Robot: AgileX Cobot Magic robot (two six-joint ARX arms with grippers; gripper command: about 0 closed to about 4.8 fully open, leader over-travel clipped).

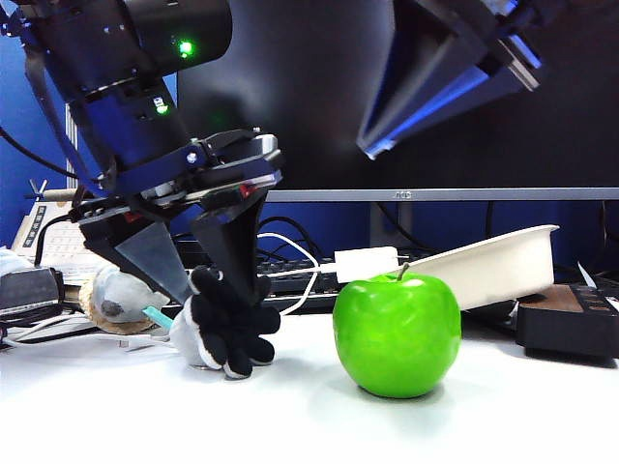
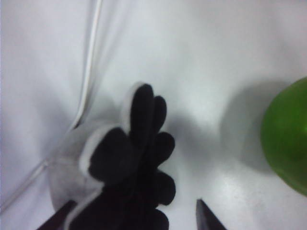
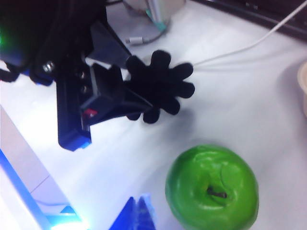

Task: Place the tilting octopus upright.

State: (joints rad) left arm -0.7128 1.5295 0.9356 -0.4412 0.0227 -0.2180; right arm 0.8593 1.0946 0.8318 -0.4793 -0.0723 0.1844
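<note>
The octopus lies tipped on its side on the white table, left of the green apple. Its black tentacle undersides face the apple and its grey head points away. My left gripper hangs over it, open, with one finger on each side of the body. The right wrist view shows the octopus against the left gripper's fingers. My right gripper is raised high at the upper right; its blue fingertips are shut, with nothing between them, above the table beside the apple.
A grey plush animal head sits behind the octopus at the left. A tilted white tray, a keyboard, white cables and a monitor stand are at the back. A dark box lies at the right.
</note>
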